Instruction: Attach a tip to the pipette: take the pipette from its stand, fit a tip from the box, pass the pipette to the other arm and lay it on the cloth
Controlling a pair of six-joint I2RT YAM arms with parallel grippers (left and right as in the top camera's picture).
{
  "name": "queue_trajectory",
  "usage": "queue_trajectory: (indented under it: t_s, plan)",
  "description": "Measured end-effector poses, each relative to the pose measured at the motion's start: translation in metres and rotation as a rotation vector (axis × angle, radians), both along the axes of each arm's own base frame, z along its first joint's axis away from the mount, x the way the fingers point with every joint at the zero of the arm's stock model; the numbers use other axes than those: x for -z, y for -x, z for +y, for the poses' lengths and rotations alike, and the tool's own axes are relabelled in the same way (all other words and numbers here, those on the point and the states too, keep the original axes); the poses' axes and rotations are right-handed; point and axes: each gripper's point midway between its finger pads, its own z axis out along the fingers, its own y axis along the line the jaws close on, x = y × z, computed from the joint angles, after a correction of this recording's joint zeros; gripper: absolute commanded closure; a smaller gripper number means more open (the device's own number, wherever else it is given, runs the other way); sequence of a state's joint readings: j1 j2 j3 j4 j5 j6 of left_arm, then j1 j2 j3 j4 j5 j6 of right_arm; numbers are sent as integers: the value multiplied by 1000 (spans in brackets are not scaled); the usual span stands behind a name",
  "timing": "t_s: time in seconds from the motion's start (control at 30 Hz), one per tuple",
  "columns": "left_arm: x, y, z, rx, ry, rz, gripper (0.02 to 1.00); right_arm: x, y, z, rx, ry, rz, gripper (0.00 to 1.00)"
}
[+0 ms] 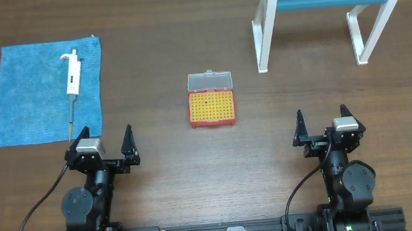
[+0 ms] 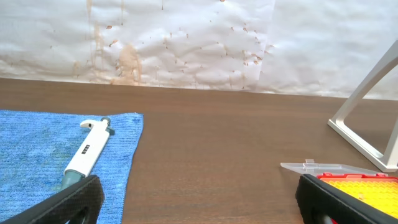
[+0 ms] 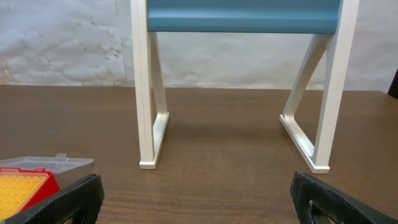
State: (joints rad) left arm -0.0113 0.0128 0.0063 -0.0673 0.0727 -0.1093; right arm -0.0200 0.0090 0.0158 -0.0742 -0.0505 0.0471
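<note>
A white pipette [image 1: 72,76] with a tip on its lower end lies on the blue cloth [image 1: 25,101] at the left of the table; the left wrist view has the pipette [image 2: 87,154] on the cloth [image 2: 37,149] too. The tip box [image 1: 211,103], red with yellow tips and a clear lid folded back, sits mid-table. The white and blue stand [image 1: 328,15] at the back right holds nothing. My left gripper [image 1: 107,143] rests open near the cloth's front edge. My right gripper [image 1: 323,124] is open in front of the stand [image 3: 236,81]. Both hold nothing.
A wall covered with stained white paper [image 2: 186,43] runs behind the table. The tip box [image 2: 348,180] lies off to one side of the left gripper, and its lid [image 3: 43,165] shows beside the right gripper. Bare wood lies between box and stand.
</note>
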Motion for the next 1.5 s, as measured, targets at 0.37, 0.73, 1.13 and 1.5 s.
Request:
queue_trajectory:
  t_s: [0.37, 0.73, 1.13, 1.5]
  plan:
    - [0, 0, 0, 0, 0, 0, 20, 0, 0, 0, 0, 0, 0, 12]
    - [0, 0, 0, 0, 0, 0, 20, 0, 0, 0, 0, 0, 0, 12]
    - [0, 0, 0, 0, 0, 0, 20, 0, 0, 0, 0, 0, 0, 12]
    - [0, 0, 0, 0, 0, 0, 23, 0, 0, 0, 0, 0, 0, 3]
